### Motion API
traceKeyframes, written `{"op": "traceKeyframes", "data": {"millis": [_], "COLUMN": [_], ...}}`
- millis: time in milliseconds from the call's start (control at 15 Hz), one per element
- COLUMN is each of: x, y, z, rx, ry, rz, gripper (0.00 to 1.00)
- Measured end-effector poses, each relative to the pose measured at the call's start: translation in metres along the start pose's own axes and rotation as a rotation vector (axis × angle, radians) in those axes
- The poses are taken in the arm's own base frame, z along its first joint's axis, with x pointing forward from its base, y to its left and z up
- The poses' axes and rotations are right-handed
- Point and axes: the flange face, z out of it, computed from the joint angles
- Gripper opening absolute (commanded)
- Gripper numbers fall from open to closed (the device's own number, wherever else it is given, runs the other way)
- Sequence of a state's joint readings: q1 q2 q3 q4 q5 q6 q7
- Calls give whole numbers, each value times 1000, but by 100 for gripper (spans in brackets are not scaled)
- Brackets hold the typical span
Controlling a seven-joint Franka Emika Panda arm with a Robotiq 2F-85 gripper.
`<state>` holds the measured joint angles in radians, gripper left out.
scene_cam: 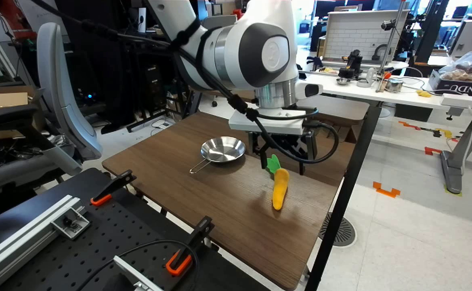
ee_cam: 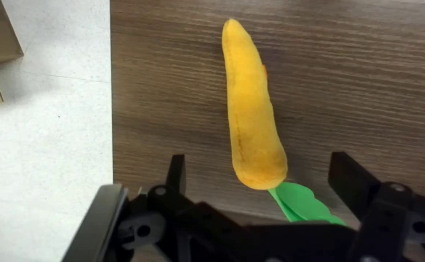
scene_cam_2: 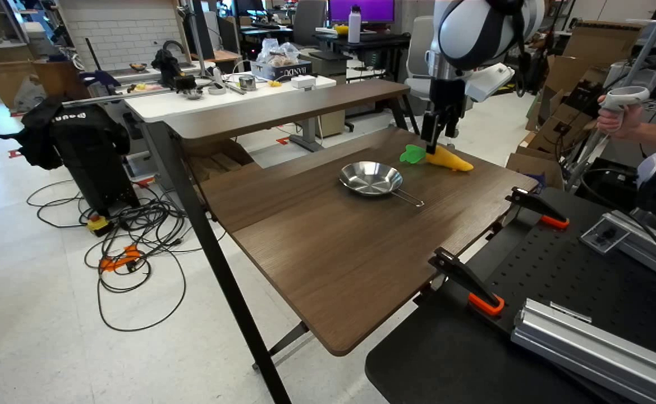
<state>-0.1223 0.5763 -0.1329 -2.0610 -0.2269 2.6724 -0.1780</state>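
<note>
Jaws stand wide apart at the yellow toy carrot, exact height unclear.

Bright light glints on the pan, with soft shadow beneath.

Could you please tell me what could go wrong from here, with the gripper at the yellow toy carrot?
1. In the wrist view, the jaws of the open gripper flank the leafy end of the toy carrot; closing there might catch mostly the green leaves and slip.
2. The carrot lies on its side near an edge of the table; a nudge could roll it that way.
3. In an exterior view, a black cable loops beside the gripper and could snag.
</note>
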Motion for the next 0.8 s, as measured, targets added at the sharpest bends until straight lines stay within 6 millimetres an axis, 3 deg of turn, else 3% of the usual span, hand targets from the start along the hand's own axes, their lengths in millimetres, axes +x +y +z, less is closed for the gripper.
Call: {"op": "traceKeyframes", "data": {"millis": [67, 133, 200, 333, 800], "x": [1, 2, 3, 3, 6], "y": [-3, -7, -10, -15, -16], "z": [5, 9, 13, 20, 24], "rx": [3, 6, 10, 14, 13], "ry": [-4, -8, -13, -18, -4], "rz": [-6, -11, -16, -23, -25], "gripper": [100, 93, 72, 67, 13]}}
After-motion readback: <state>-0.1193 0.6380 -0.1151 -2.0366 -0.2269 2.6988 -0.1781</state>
